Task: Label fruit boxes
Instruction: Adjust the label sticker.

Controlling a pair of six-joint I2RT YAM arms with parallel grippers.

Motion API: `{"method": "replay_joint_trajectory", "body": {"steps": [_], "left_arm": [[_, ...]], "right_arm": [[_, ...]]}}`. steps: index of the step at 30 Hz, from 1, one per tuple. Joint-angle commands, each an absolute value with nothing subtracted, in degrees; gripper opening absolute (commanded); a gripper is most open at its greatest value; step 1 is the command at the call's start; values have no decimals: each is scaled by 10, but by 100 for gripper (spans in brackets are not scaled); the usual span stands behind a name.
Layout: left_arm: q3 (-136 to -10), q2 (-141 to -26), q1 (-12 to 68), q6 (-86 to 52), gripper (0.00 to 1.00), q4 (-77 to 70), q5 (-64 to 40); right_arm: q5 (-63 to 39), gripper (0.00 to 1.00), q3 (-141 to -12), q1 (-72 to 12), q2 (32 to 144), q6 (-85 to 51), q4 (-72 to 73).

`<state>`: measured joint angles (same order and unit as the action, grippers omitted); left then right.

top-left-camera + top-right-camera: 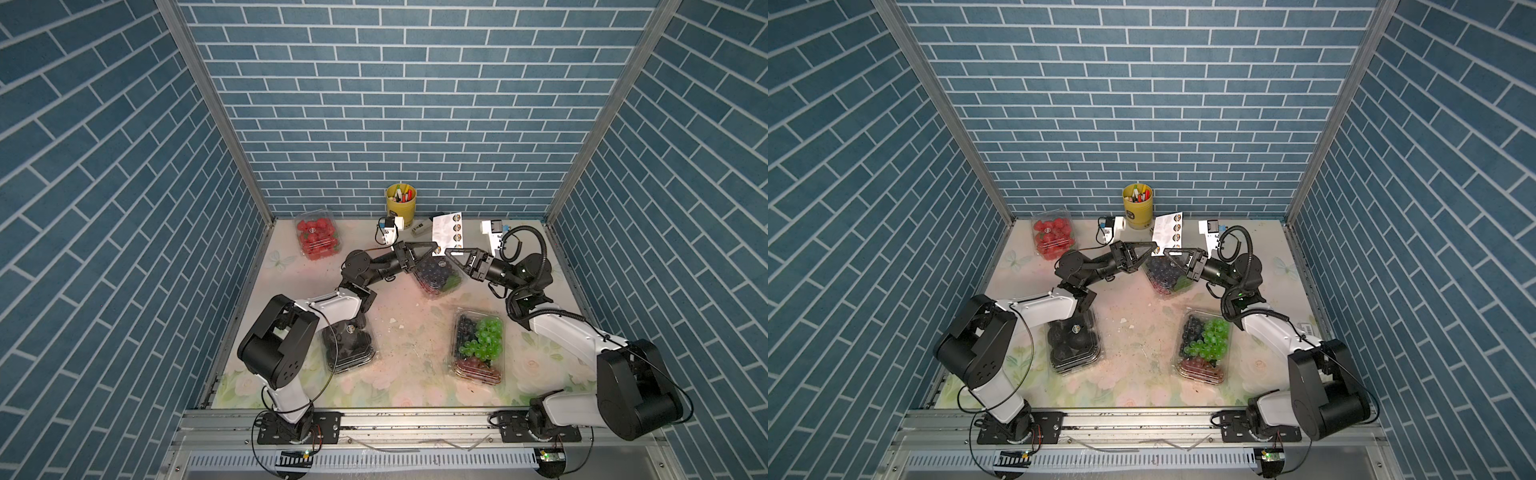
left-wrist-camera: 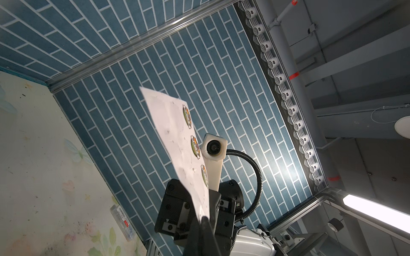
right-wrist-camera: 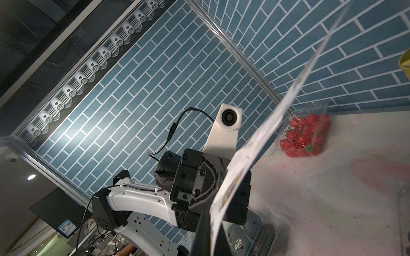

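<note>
Left arm (image 1: 282, 332) nearest lens in both top views, black-fruit box (image 1: 353, 353) partly beneath it. Left gripper (image 1: 433, 250) and right gripper (image 1: 448, 252) meet tip to tip above dark-grape box (image 1: 436, 278), both pinched tight on lower edge of sticker sheet (image 1: 446, 230). Strawberry box (image 1: 316, 237) in far left corner; mixed-grape box (image 1: 478, 349) near right.
Left wrist: sheet rises from closed fingertips.
Right wrist: sheet edge-on, clamped; strawberry box on table (image 3: 277, 188) by wall.

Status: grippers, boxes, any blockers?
Left gripper and right gripper both shut on sticker sheet, held up above dark grape box. Mixed grape box shows no label. Nothing blocking seen.
</note>
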<state>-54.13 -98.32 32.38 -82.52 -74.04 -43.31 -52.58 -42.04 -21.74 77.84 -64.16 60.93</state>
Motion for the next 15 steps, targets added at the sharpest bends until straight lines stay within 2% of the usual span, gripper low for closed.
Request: {"method": "replay_joint_trajectory", "body": {"steps": [1, 15], "left_arm": [[-556, -984, 331, -827, 0, -763, -441], [-560, -988, 348, -849, 0, -790, -439]], "right_arm": [[-535, 0, -427, -220, 785, -661, 656], [-529, 0, -432, -220, 799, -668, 669]]}}
